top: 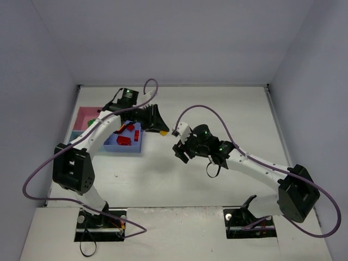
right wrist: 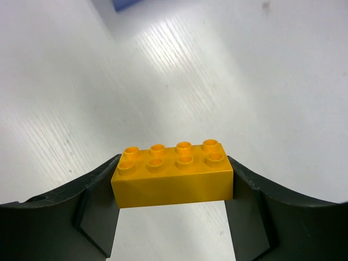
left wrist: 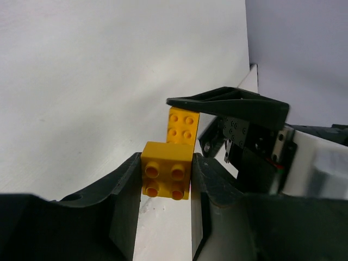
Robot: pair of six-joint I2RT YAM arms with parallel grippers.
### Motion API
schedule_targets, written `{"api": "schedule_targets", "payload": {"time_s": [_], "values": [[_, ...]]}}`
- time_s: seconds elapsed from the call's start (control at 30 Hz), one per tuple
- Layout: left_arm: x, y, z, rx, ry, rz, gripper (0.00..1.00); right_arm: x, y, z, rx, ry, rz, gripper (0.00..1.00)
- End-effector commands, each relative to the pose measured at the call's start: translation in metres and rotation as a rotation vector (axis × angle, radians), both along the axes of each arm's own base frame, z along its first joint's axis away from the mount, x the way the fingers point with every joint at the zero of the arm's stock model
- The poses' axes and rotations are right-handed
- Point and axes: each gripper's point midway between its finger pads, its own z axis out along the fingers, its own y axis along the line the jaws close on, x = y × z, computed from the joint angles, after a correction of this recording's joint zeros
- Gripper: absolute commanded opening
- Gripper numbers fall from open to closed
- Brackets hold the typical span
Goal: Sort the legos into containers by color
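My left gripper (top: pixel 161 129) is shut on a small square yellow lego (left wrist: pixel 166 176), held above the table just right of the blue container (top: pixel 111 148). My right gripper (top: pixel 178 147) is shut on a long yellow lego (right wrist: pixel 173 174), gripped by its two ends above bare table. In the left wrist view that long yellow lego (left wrist: pixel 182 126) shows close behind the square one, with the right gripper's black finger (left wrist: pixel 228 102) over it. Red legos (top: pixel 123 140) lie in the blue container. A green lego (top: pixel 91 123) lies on the pink container (top: pixel 84 114).
A small light-blue container (top: pixel 76 136) joins the pink and blue ones at the left. A corner of the blue container (right wrist: pixel 128 3) shows at the top of the right wrist view. Grey walls enclose the table on three sides. Purple cables loop off both arms.
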Motion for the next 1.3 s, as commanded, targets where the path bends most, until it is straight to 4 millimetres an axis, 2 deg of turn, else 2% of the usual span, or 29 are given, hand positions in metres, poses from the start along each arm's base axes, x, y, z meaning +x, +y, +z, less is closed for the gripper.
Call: {"api": "schedule_targets", "payload": {"time_s": [0.0,0.13,0.2,0.23,0.27,0.3,0.37,0.4,0.53,0.63,0.73,0.9,1.03,1.07,1.17,1.27], "values": [[0.014,0.033,0.054,-0.03,-0.165,0.055,0.0,0.005,-0.012,0.005,0.002,-0.027,-0.065,0.0],[0.02,0.068,0.057,0.038,-0.184,0.129,0.0,0.005,-0.014,0.003,-0.001,-0.02,-0.08,0.0],[0.035,0.099,0.051,0.133,-0.208,0.236,0.0,0.005,-0.014,0.005,-0.002,-0.019,-0.084,0.0],[0.036,0.116,0.046,0.198,-0.2,0.294,0.0,0.007,-0.012,0.009,0.006,-0.021,-0.09,0.0],[0.044,0.143,0.036,0.278,-0.188,0.384,0.0,0.008,-0.011,0.011,0.008,-0.021,-0.089,0.0],[0.053,0.18,0.021,0.443,-0.189,0.517,0.0,0.009,-0.011,0.013,0.012,-0.022,-0.09,0.0],[0.053,0.223,0.007,0.575,-0.138,0.679,0.0,0.01,-0.008,0.019,0.026,-0.023,-0.094,0.0],[0.051,0.255,-0.005,0.616,-0.083,0.779,0.0,0.01,-0.007,0.021,0.03,-0.023,-0.09,0.0],[0.053,0.315,-0.024,0.66,-0.027,1.064,0.0,0.009,-0.004,0.024,0.042,-0.018,-0.08,0.0],[0.057,0.339,-0.035,0.677,-0.001,1.191,0.01,0.008,-0.004,0.028,0.051,-0.022,-0.08,0.0],[0.066,0.352,-0.048,0.644,0.056,1.273,0.03,0.007,-0.005,0.028,0.053,-0.023,-0.075,0.0],[0.082,0.37,-0.063,0.645,0.086,1.347,0.05,0.003,-0.008,0.027,0.052,-0.022,-0.075,0.0],[0.082,0.376,-0.072,0.666,0.134,1.383,0.08,0.003,-0.01,0.027,0.05,-0.023,-0.077,0.0],[0.081,0.376,-0.074,0.661,0.151,1.395,0.1,0.002,-0.01,0.027,0.046,-0.027,-0.075,0.0],[0.076,0.375,-0.078,0.656,0.161,1.414,0.25,0.004,-0.011,0.025,0.039,-0.028,-0.079,0.0],[0.074,0.373,-0.079,0.647,0.17,1.414,0.32,0.005,-0.01,0.024,0.035,-0.028,-0.076,0.0]]}}
